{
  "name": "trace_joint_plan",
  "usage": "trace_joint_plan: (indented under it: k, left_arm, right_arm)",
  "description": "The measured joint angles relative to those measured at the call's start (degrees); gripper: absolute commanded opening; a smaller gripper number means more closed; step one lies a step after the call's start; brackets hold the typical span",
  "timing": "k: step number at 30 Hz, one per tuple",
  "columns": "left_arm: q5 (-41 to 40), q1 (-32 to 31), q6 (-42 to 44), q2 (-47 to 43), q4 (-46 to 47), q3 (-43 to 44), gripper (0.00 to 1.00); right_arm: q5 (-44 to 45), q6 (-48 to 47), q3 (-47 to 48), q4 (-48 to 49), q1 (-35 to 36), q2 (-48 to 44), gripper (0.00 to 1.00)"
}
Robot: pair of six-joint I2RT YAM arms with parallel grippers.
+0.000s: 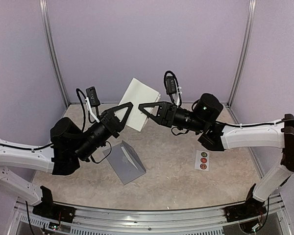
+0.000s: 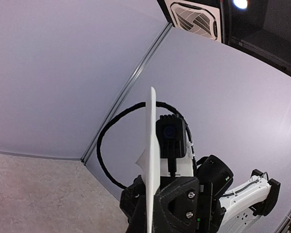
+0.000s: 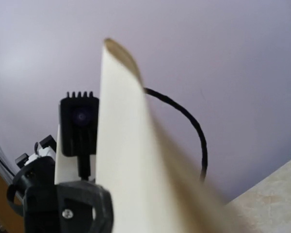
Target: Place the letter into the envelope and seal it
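The white folded letter (image 1: 139, 95) is held up in the air over the back of the table, between my two grippers, which meet tip to tip. My left gripper (image 1: 129, 106) is shut on its lower left edge. In the left wrist view the letter (image 2: 152, 145) stands edge-on between the fingers. My right gripper (image 1: 141, 105) is at the sheet's lower right edge. In the right wrist view the blurred letter (image 3: 131, 160) fills the space at the jaws and hides how they stand. The grey-blue envelope (image 1: 123, 164) lies flat on the table below the left arm, apart from both grippers.
A small white strip with three round stickers (image 1: 203, 160) lies on the table right of centre, under the right arm. Lilac walls close in the back and both sides. Both forearms stretch in over the table from the near corners.
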Motion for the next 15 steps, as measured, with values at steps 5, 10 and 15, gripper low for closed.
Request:
trace_joint_plan:
  k: [5, 10, 15]
  left_arm:
    - [-0.6, 0.1, -1.1, 0.2, -2.7, 0.0, 0.56]
    - [-0.9, 2.0, -5.5, -0.5, -14.7, -0.2, 0.72]
    - [0.5, 8.8, -12.8, -3.6, -27.8, -4.0, 0.77]
  right_arm:
    - [0.4, -0.7, 0.8, -2.0, 0.0, 0.7, 0.00]
    - [5.4, -6.9, 2.3, -15.0, -0.8, -0.2, 0.00]
    - [10.6, -15.1, 7.7, -33.7, -1.7, 0.0, 0.00]
